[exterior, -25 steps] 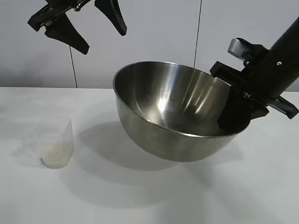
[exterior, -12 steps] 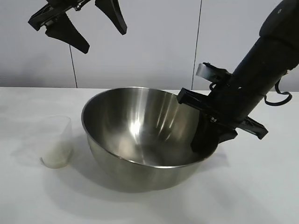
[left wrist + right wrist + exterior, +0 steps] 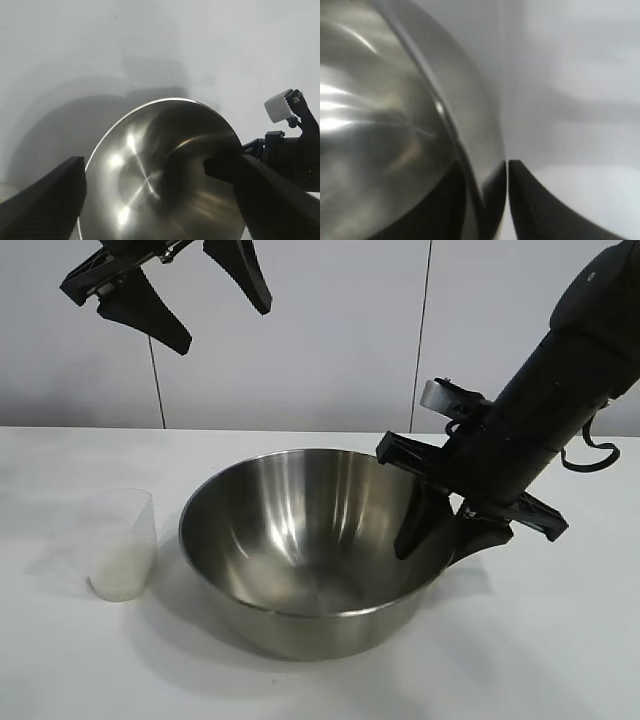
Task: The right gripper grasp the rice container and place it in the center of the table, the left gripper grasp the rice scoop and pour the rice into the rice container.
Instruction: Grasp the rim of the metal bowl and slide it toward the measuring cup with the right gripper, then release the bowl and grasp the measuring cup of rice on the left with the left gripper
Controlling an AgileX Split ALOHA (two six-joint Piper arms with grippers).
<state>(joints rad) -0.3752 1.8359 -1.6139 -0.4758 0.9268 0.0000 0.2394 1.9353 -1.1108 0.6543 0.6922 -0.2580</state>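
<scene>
The rice container (image 3: 300, 540), a big steel bowl, rests upright on the white table (image 3: 560, 650) near the middle. It also shows in the left wrist view (image 3: 150, 190) and the right wrist view (image 3: 380, 125). My right gripper (image 3: 445, 540) straddles the bowl's right rim, one finger inside and one outside, slightly parted; the outer finger (image 3: 540, 205) lies against the outer wall. The rice scoop (image 3: 122, 540), a clear plastic cup, stands left of the bowl with white rice (image 3: 118, 580) in its bottom. My left gripper (image 3: 224, 329) hangs open and empty high above the scoop and bowl.
A pale panelled wall stands behind the table. Bare table lies in front of the bowl and to its right. The scoop stands a short gap from the bowl's left side.
My right gripper carried the bowl leftward and down from a tilted hold in the air onto the table, where it now sits level. The fingers have parted a little. The left gripper has not moved.
</scene>
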